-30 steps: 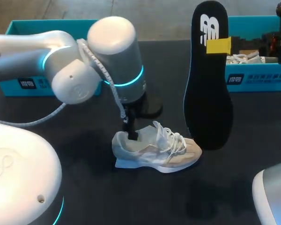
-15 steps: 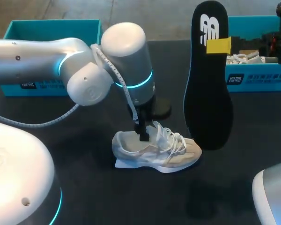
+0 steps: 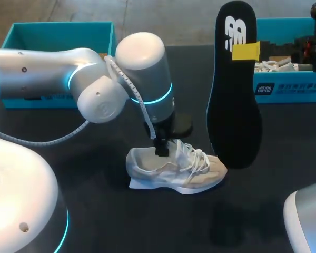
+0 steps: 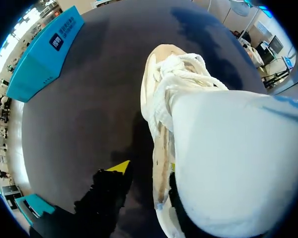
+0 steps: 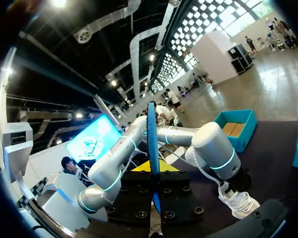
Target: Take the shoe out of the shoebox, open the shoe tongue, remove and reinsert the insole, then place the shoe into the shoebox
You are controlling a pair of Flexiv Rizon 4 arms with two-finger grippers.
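Shoe (image 3: 174, 169) sits mid-frame, soft and light, and your left gripper (image 3: 160, 149) is spread astride its collar. Right gripper (image 3: 246, 51) pinches the bendy insole (image 3: 234, 105) upper right. I'd steady the shoe's firmer heel.

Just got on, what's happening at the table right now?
The shoe sits on the table. The left gripper is down at its opening, jaws open astride one side wall. The right gripper holds the black insole upright, raised near the shoe's toe. The insole is not yet back in.
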